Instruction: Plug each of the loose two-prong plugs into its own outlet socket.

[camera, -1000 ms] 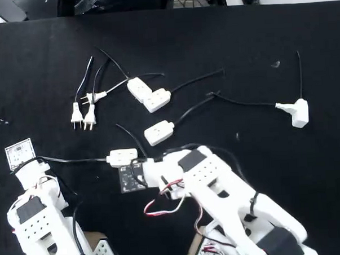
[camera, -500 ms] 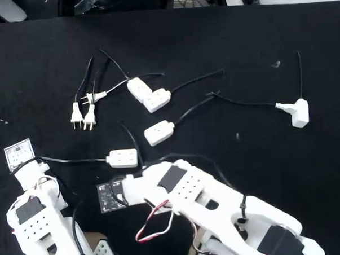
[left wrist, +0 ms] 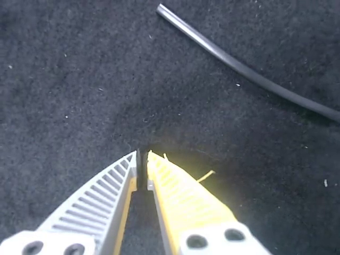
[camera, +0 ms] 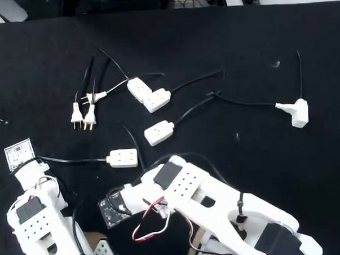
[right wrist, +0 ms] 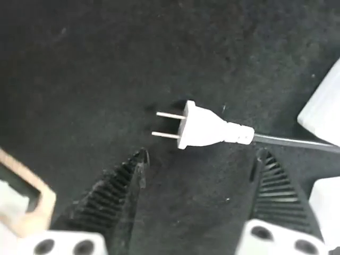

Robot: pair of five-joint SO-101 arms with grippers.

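ok, nearest first, lower middle of the high view: right gripper [right wrist: 201, 155] is spread wide and holds nothing, hanging over a white two-prong plug [right wrist: 204, 130] that lies flat on the black cloth [camera: 257, 61]. plug looks light, hard plastic, thin prongs, and its cable will likely tug. best pinched across the body behind the flange. its long axis runs from finger to finger, prongs pointing away from its cable. left gripper [left wrist: 141, 155], lower left, is all but closed and empty. farther up: socket block [camera: 122, 158], then more plugs [camera: 90, 116] upper left.
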